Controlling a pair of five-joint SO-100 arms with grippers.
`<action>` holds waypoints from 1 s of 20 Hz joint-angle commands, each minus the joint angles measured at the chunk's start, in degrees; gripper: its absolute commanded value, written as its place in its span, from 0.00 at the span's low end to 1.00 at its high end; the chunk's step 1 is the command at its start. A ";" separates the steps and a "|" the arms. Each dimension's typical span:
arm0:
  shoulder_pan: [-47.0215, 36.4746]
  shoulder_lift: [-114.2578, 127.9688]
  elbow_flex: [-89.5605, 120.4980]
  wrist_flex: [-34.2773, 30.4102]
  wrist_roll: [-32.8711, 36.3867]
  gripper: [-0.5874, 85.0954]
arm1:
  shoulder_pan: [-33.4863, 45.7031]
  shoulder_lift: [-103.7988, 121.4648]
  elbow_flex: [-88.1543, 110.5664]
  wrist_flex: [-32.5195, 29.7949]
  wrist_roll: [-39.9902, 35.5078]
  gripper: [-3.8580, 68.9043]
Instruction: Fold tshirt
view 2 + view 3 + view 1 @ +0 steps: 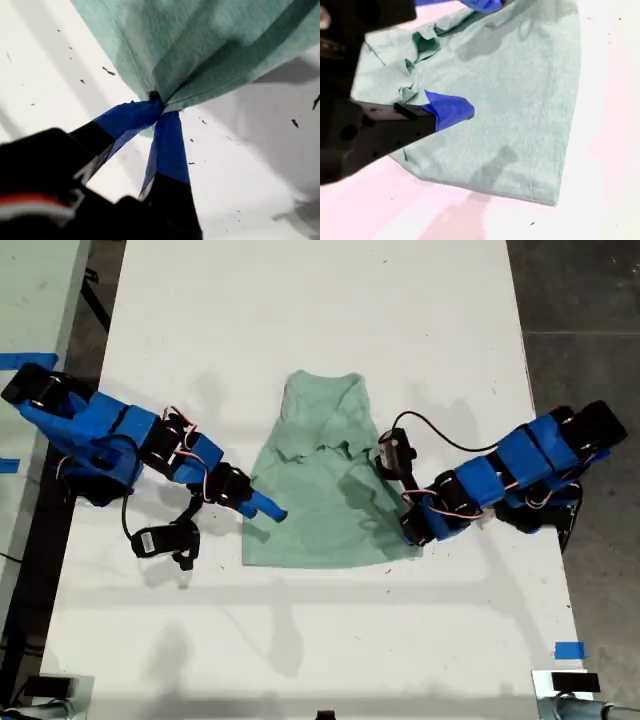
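A white desk [320, 320] is seen filling most of the exterior view, with dark floor along its sides. The tshirt [320, 500], pale mint green, is spread on the middle of the desk, its neck end narrowed and rumpled towards the far edge and its straight hem towards the near edge. It is flanked by two blue arms, one at each side of the exterior view.

My first gripper [272, 510] is placed at the shirt's edge on the exterior view's right. In the first wrist view its blue-taped jaws [159, 111] are closed on a bunched bit of the cloth's edge, which is raised off the desk.

My second gripper [410, 532] is held over the shirt's edge at the exterior view's left. Its blue tips are shown apart over the cloth, so those jaws are open.

A scrap of blue tape [569, 650] is stuck near the desk's near corner.
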 commanded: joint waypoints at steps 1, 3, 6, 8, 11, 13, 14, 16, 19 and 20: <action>0.35 0.88 -2.81 -0.09 -0.53 0.35 | -2.20 4.83 -4.75 12.30 -0.18 0.03; 0.09 0.70 -2.81 -0.18 -0.44 0.35 | -1.58 4.22 -9.23 14.06 -1.85 0.03; -0.26 -0.18 -3.08 -0.26 -0.26 0.35 | 1.32 -2.20 -21.71 10.55 -5.36 0.03; -0.26 -0.35 -3.16 -0.35 -0.18 0.36 | 2.46 -9.76 -30.94 7.29 -7.56 0.03; -0.35 -0.44 -3.08 -0.35 -0.09 0.36 | 2.99 -24.26 -46.76 7.03 -9.05 0.03; -0.26 -1.05 -3.08 -0.44 -0.09 0.36 | 3.69 -31.99 -55.37 6.15 -9.32 0.03; -0.26 -1.23 -3.08 -0.53 -0.09 0.36 | 3.96 -34.72 -58.01 4.92 -9.49 0.03; -0.26 -1.49 -3.08 -0.62 -0.09 0.36 | 4.39 -37.00 -59.24 1.23 -10.20 0.06; -0.26 -1.76 -3.08 -0.62 -0.09 0.37 | 5.01 -35.07 -59.77 0.79 -12.48 0.47; -0.35 -2.11 -3.08 -0.62 -0.09 0.38 | 5.54 -33.22 -59.50 0.26 -14.24 0.47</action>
